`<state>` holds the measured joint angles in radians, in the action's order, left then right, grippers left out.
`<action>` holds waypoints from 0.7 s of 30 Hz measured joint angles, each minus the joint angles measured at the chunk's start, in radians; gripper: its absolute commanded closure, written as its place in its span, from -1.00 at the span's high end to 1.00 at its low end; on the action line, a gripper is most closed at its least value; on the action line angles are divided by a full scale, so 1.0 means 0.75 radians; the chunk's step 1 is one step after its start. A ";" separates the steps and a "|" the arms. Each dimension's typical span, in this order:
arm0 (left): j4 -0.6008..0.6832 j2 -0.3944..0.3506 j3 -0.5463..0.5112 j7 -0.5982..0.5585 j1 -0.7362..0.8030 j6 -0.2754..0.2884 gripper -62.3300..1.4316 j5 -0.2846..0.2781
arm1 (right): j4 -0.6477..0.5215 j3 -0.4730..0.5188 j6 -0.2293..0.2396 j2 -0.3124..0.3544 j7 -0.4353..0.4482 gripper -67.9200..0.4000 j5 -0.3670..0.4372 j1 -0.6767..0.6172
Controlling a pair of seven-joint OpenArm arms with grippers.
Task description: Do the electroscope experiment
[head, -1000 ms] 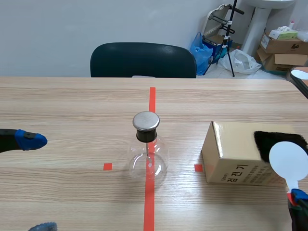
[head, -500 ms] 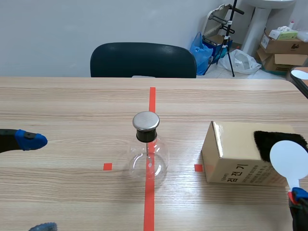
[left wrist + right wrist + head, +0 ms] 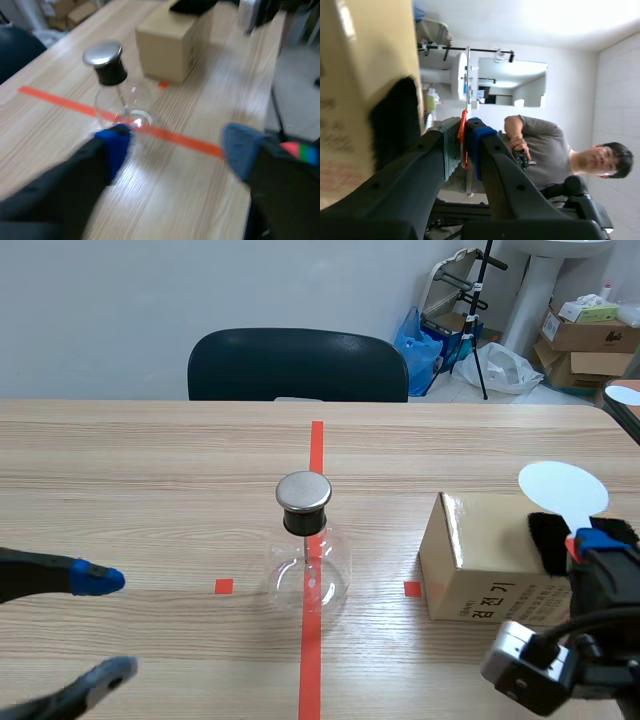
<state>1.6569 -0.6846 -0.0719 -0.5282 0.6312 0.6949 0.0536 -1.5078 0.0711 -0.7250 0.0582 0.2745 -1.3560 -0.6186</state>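
The right gripper's (image 3: 465, 139) fingers are clamped on the thin handle of a white disc paddle (image 3: 563, 488), raised over the cardboard box (image 3: 480, 565) just right of the glass electroscope flask (image 3: 307, 550). The left gripper's (image 3: 177, 145) fingers are partly open and closing, left of the flask.

1. Soft, even light is filling the scene view; the glass flask (image 3: 308, 575) is casting only a faint shadow on the counter (image 3: 150, 470).
2. Blur is smearing the left wrist view, the left pincer (image 3: 176, 143) most.
3. A bright wall (image 3: 520, 20) is glaring in the right wrist view.
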 measured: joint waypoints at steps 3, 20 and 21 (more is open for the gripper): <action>-0.112 0.001 0.133 0.113 -0.184 0.000 -0.89 -0.002 | -0.041 -0.096 0.000 0.050 -0.081 -0.96 -0.032 -0.001; -0.879 0.233 0.597 0.019 -0.891 0.000 -0.86 0.113 | -0.063 -0.668 0.001 0.295 -0.671 -0.96 -0.139 0.116; -0.890 0.242 0.609 0.008 -0.902 0.000 -0.86 0.112 | -0.063 -0.690 0.001 0.300 -0.688 -0.96 -0.139 0.126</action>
<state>0.9894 -0.5034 0.3851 -0.5224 -0.0456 0.6949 0.1379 -1.5551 -0.4461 -0.7242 0.2832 -0.2413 -1.4601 -0.5243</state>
